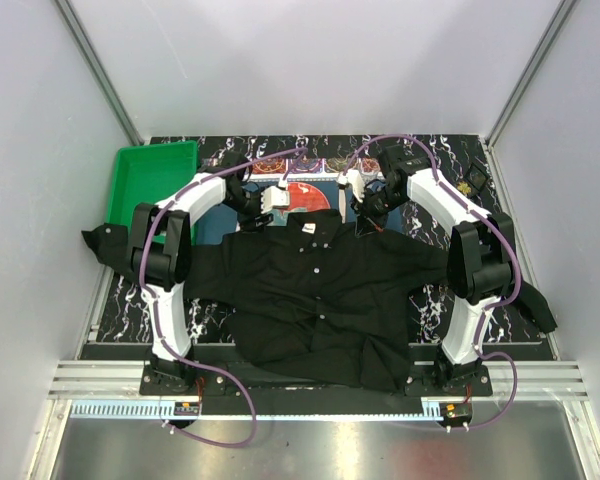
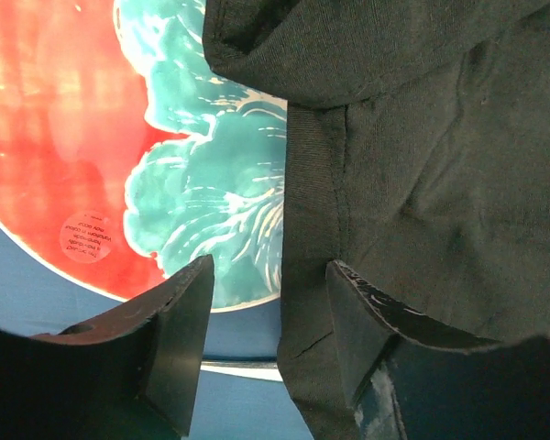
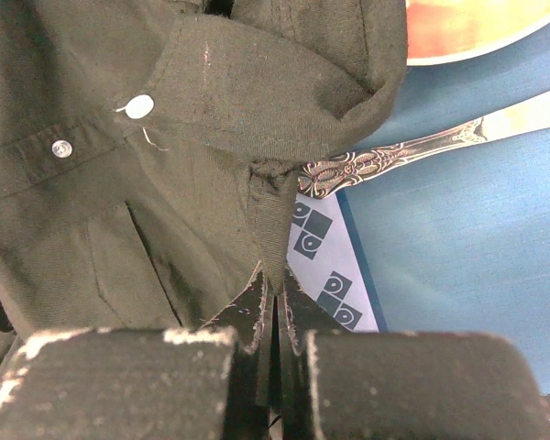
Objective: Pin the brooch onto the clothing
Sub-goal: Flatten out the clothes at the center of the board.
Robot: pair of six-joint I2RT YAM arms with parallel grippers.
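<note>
Nearest the lens, the two black fingers [image 3: 128,385] of my right end effector [image 3: 273,316] are clenched together. A narrow seamed strip of the black shirt [image 3: 119,238] runs down into the slit between them, so I am grasping the shirt there. Just above, the folded collar [image 3: 275,92] has a white button [image 3: 139,106] at its edge, and a smaller clear button [image 3: 62,148] sits on the band beside it. Beyond the cloth the blue placemat [image 3: 458,229] shows an ornate silver handle [image 3: 394,154].

My left end effector [image 2: 270,330] is released. Its jaws stand apart, one over the red and teal plate and the other over the shirt, with the shirt's edge between them unpinched.

From above, the shirt lies spread front-up across the bench [image 1: 450,155], collar toward the far side, with one end effector at each side of the collar. A green tray [image 1: 150,180] sits at the far left. A small yellowish speck [image 1: 470,186] at the bench's far right, well apart from the shirt, may be the brooch, but it is too small to tell.
</note>
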